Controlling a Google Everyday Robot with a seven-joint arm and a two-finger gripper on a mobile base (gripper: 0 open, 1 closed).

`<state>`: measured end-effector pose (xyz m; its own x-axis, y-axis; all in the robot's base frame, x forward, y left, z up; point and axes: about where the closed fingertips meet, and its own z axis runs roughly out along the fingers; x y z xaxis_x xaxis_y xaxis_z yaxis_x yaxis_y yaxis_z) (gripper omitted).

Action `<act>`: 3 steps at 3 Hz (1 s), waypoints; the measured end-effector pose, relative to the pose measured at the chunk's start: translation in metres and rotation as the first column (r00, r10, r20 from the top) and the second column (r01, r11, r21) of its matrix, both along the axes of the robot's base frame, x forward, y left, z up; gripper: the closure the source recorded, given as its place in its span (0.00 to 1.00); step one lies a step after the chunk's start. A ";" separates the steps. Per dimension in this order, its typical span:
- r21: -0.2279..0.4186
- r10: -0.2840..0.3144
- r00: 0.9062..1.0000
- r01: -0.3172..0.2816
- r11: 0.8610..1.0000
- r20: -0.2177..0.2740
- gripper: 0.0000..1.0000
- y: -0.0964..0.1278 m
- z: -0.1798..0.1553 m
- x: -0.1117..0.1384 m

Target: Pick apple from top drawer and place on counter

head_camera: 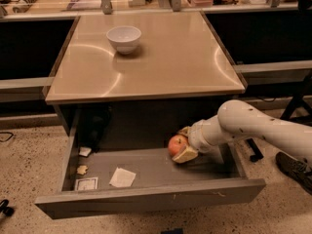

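The red-orange apple (175, 144) lies on the floor of the open grey top drawer (146, 199), right of its middle. My gripper (182, 143) reaches in from the right on the white arm (253, 128). Its tan fingers (185, 154) sit on either side of the apple and close against it, one in front and below, one behind. The apple rests low in the drawer. The tan glossy counter (170, 57) spans above the drawer.
A white bowl (124, 37) stands on the counter at the back left. Paper scraps (122, 177) and a small card (87, 184) lie on the drawer floor at the left. A cluttered workbench (73, 1) runs along the back. A dark stand (297, 101) is at the right.
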<state>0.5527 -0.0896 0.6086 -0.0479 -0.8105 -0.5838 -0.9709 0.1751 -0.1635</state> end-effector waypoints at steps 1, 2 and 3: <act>-0.009 0.013 1.000 -0.013 1.000 -0.002 0.96 0.003 0.009 -0.005; -0.018 0.037 0.999 -0.037 0.999 -0.007 1.00 0.009 0.035 -0.019; -0.045 0.051 0.999 -0.051 0.998 -0.014 1.00 0.013 0.073 -0.035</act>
